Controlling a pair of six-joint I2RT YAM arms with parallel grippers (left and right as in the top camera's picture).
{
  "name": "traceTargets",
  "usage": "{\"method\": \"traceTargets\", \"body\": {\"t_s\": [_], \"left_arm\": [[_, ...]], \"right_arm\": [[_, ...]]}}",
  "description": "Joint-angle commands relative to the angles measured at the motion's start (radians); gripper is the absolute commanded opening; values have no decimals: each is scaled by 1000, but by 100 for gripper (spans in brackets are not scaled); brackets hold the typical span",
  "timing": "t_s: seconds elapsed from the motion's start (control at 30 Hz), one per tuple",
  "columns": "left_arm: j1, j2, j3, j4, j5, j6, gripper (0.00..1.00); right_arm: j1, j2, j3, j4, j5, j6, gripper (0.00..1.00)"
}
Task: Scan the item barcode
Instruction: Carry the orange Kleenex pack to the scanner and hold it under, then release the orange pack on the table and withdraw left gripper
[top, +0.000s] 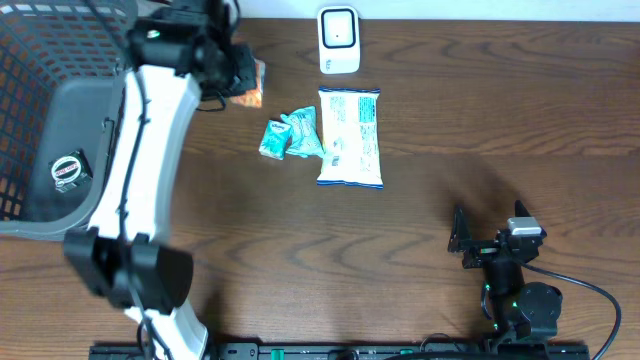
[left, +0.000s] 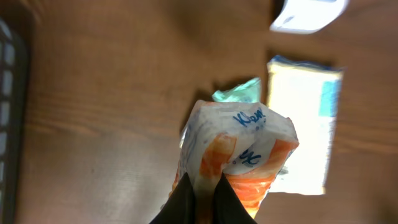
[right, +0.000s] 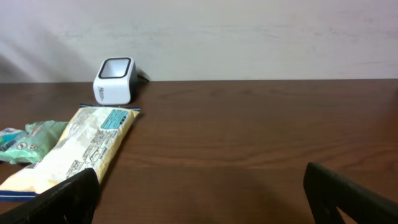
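Fingers of the right gripper (top: 472, 240) stand wide apart with nothing in them, close to the robot. Farther out, the gray basket (top: 30, 80) on the left holds one small round thing (top: 68, 170), while a white packet (top: 350, 140) and green packets (top: 293, 135) lie on the table (top: 500, 120). Farthest back, the left gripper (left: 202, 186) pinches the orange packet (left: 239, 155) tight, near the white scanner (top: 338, 40).
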Motion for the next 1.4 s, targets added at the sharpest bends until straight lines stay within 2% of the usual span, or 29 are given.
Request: {"method": "traceTargets", "body": {"t_s": [0.0,0.13,0.3,0.8,0.83,0.87,0.9,0.93,1.17,1.37], "left_arm": [[-10,77,0,-39,-59,-29,8],[-10,162,0,-59,-76,-52,7],[-8,248,0,-47,-266,-126,7],[-9,342,-2,33,-260,-121,8],[-9,342,-2,32,-259,-121,22],[-9,342,-2,29,-259,-121,46],[-9,342,-2,26,-259,-121,61],[-9,342,-2,21,-259,-117,67],[-5,298,-2,-14,-260,-53,68],[42,131,21,26,-261,-53,68]], "right_arm": [[-16,-5,-1,-4,4,3,99],[-16,-5,-1,-4,4,3,99],[-16,-5,-1,-4,4,3,99],[-16,-5,-1,-4,4,3,99],[-16,-5,-1,-4,4,4,99],[-16,-5,-1,-4,4,4,99],[-16,-5,-1,-4,4,3,99],[-16,-5,-1,-4,4,4,99],[-16,-5,-1,-4,4,4,99],[-16,-5,-1,-4,4,4,99]]}}
